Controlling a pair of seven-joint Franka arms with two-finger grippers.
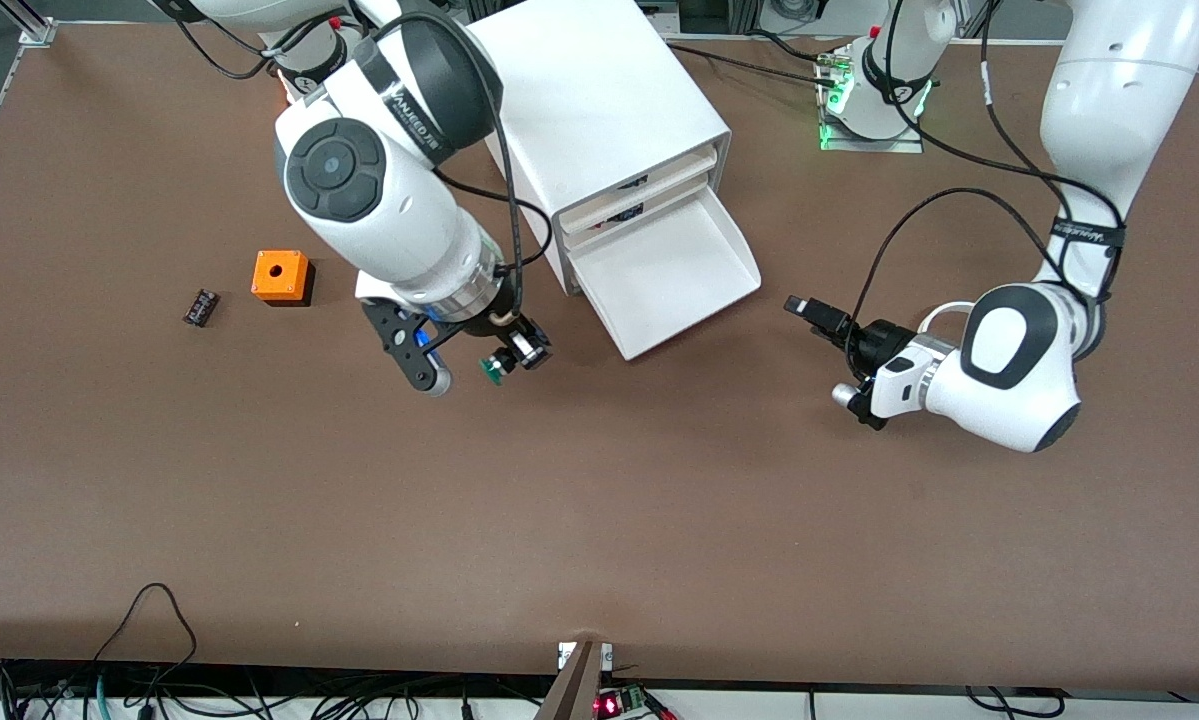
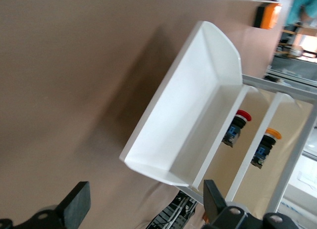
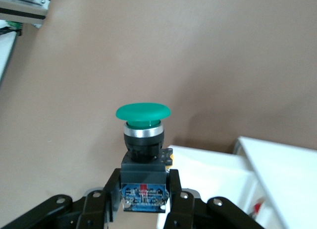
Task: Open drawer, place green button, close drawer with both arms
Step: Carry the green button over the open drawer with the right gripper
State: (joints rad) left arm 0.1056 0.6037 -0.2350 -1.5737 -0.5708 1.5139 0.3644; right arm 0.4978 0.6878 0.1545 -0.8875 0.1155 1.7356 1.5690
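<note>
**Green button held in the air, bottom drawer pulled out**

In the front view, the right hand (image 1: pixel 499 365) sits just left of centre, over the bare brown table (image 1: pixel 599 520), close to the front corner of the open drawer. It pinches the button (image 1: pixel 492 369), which shows there only as a small green speck at the fingertips. The right wrist view makes the hold plain: the two black fingers (image 3: pixel 176 199) press against the sides of the button's black body, and the round green cap (image 3: pixel 143 112) stands clear above them, with a silver ring under it.

At the right of the front frame, the left hand (image 1: pixel 817 350) hovers low over the table, pointing toward the drawer and well apart from it. Its fingers are spread, with nothing between them; the left wrist view shows the two black pads (image 2: pixel 74 209) wide apart at the bottom edge, facing the drawer.

The drawer (image 1: pixel 674 275), the bottom one of the white cabinet (image 1: pixel 599 110), is drawn out at centre frame, and its tray looks bare inside. Through the left wrist view, a red-capped button (image 2: pixel 237 126) and a yellow-capped button (image 2: pixel 265 145) show in the compartments above it.

At the left of the front frame, an orange cube (image 1: pixel 281 276) with a hole lies on the table, and beside it, nearer the edge of the frame, a small black part (image 1: pixel 200 306).
</note>
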